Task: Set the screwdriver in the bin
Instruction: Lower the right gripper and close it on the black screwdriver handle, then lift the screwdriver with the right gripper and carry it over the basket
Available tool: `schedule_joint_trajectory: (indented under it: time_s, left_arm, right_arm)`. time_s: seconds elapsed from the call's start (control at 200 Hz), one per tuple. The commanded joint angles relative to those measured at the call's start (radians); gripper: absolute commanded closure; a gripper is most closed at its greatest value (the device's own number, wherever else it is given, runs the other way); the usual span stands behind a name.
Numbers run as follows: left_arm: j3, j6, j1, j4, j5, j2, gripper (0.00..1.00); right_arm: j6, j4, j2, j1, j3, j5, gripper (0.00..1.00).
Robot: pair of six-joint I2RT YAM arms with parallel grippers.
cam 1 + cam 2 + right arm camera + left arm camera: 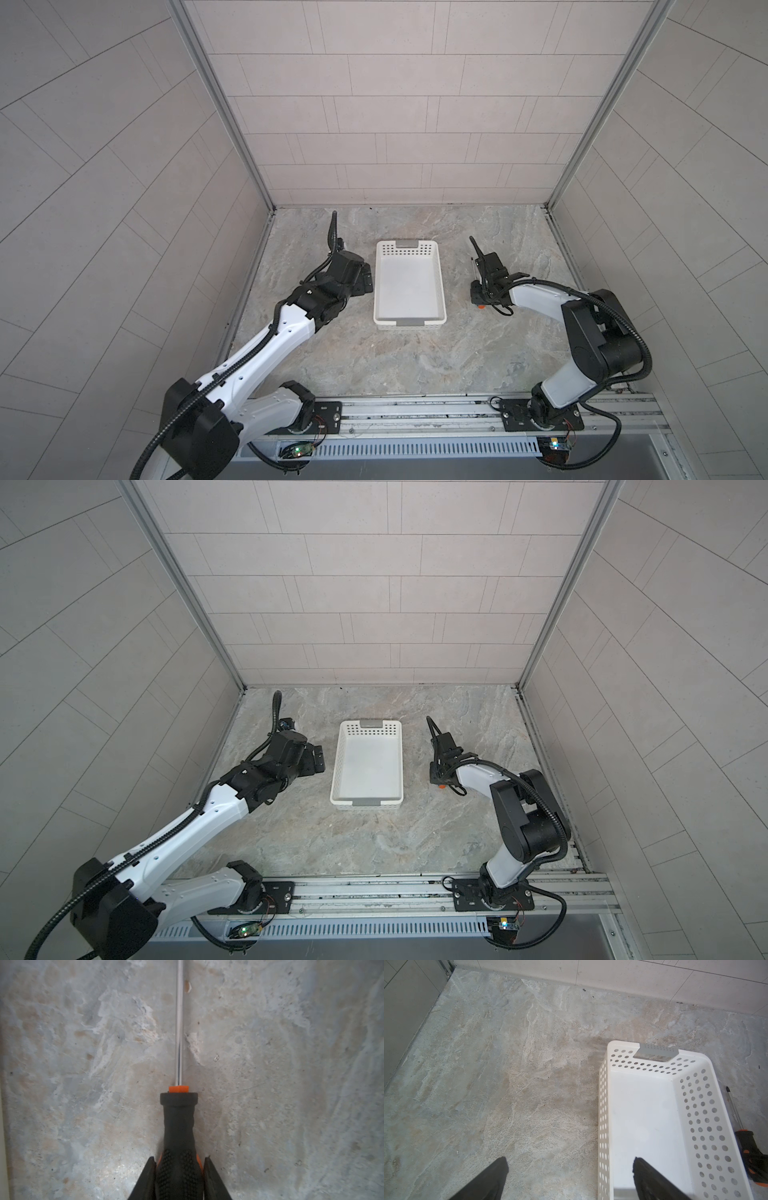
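The screwdriver (179, 1122) lies on the stone table to the right of the bin, its thin metal shaft pointing toward the back wall. Its orange butt end (481, 307) shows below my right gripper in both top views. My right gripper (179, 1159) is shut on the black-and-orange handle, one finger pressed against each side. The white perforated bin (379, 286) stands in the middle of the table with nothing in it. My left gripper (571, 1165) hangs open just left of the bin, holding nothing. In the left wrist view the screwdriver (733, 1110) shows beyond the bin's far long wall.
Tiled walls close the table at the back and on both sides. A metal rail (415, 409) carrying both arm bases runs along the front edge. Bare stone surface (415, 365) lies in front of the bin.
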Motion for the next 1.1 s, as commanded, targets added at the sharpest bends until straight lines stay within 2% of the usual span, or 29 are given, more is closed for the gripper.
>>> schedule_joint_trajectory:
  time_s: [0.0,0.24,0.345,0.866,1.096]
  left_arm:
    - [-0.003,-0.009,-0.003,-0.022,-0.029,-0.019,0.00]
    - [-0.005,-0.009,-0.002,-0.022,-0.030,-0.018,0.00]
    - [-0.004,-0.009,-0.002,-0.023,-0.032,-0.018,0.00]
    - [-0.003,-0.008,-0.002,-0.030,-0.052,-0.018,0.00]
    - [-0.005,-0.008,-0.003,-0.040,-0.098,-0.028,0.00]
  right_arm:
    - [0.013,-0.007,0.011,-0.006,0.006,0.001,0.74]
    - [0.013,-0.012,0.006,-0.008,0.006,-0.007,0.87]
    - [0.012,-0.017,-0.014,-0.008,0.003,0.000,1.00]
    - [0.013,-0.096,-0.298,0.035,-0.039,0.093,1.00]
    - [0.023,-0.180,-0.455,0.136,0.012,0.117,1.00]
